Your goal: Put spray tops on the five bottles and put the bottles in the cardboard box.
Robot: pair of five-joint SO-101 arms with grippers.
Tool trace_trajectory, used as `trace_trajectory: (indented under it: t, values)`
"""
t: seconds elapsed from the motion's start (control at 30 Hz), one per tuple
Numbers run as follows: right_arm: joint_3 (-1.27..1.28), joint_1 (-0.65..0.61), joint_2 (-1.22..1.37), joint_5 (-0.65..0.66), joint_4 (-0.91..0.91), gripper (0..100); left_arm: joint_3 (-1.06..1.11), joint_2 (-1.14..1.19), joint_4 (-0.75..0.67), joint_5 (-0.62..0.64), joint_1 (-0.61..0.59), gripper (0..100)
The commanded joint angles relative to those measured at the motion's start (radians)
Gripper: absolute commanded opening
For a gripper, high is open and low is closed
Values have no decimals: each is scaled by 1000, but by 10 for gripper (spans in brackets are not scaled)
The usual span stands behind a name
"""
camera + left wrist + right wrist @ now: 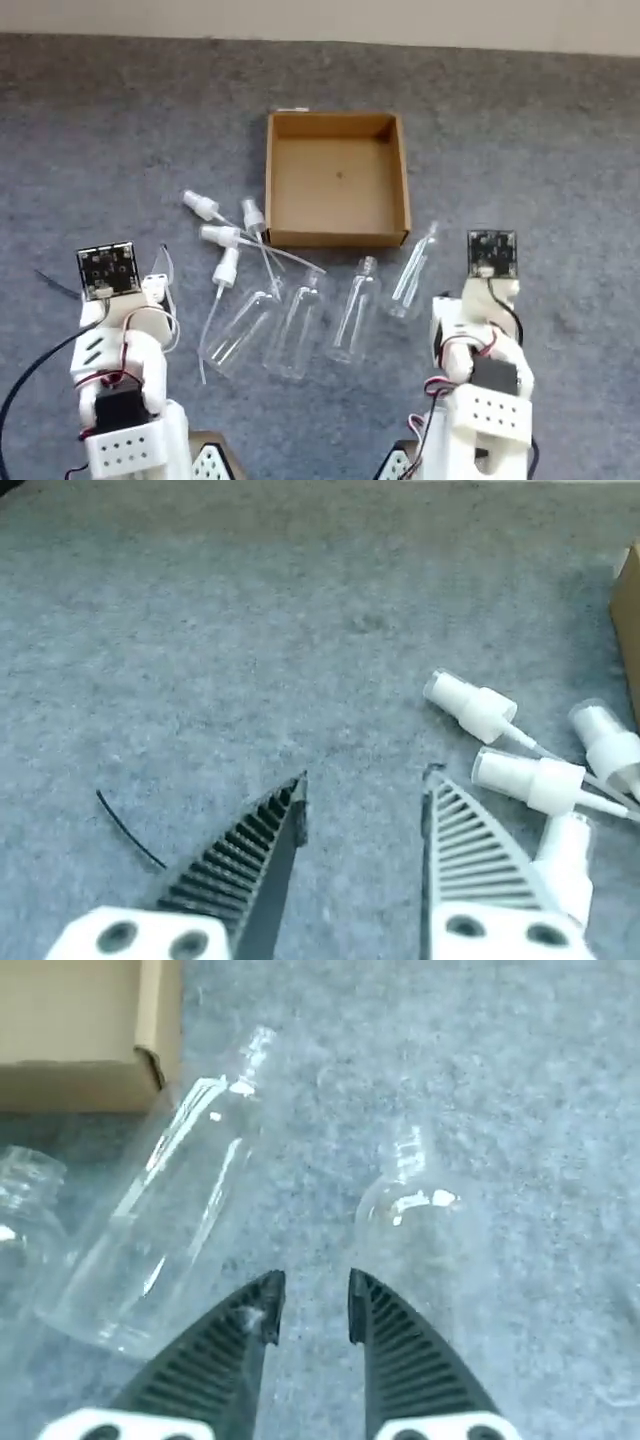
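- The worktop (540, 130) is covered in grey carpet-like fabric that fills nearly the whole high view.
- The left arm sits in the lower left of the high view. In its wrist view the left tool (366, 777) is half open and empty over bare fabric, with the spray tops off to its right.
- The right arm sits in the lower right of the high view. The right tool (315, 1280) is parted by a narrow gap and grips nothing. Its tips lie between two bottles and touch neither.
- The cardboard box (335, 238) sits open-topped at upper centre, with nothing inside.
- The clear bottles (297, 325) lie capless on their sides in a row across the middle of the frame, necks toward the box, between the arms and its front wall. The second one (170, 1230) from the right lies just beside the box's front right corner.
- Four white spray tops (220, 236) lie loose in a cluster left of the box. Their thin dip tubes trail down and right across the necks of the two left bottles.
- A thin black strand (130, 830) lies on the fabric by the left arm.
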Motion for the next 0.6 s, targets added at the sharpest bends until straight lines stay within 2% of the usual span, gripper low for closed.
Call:
trace_trajectory:
  t: [0.0,0.37,0.57]
  values:
    - [45,-4,-107,-3,-22,59,19,-1,44,-6,18,178]
    - [294,-4,-473,-3,-19,59,19,-1,169,-6,18,181]
    - [334,-5,-582,-3,101,59,19,-1,226,-6,18,181]
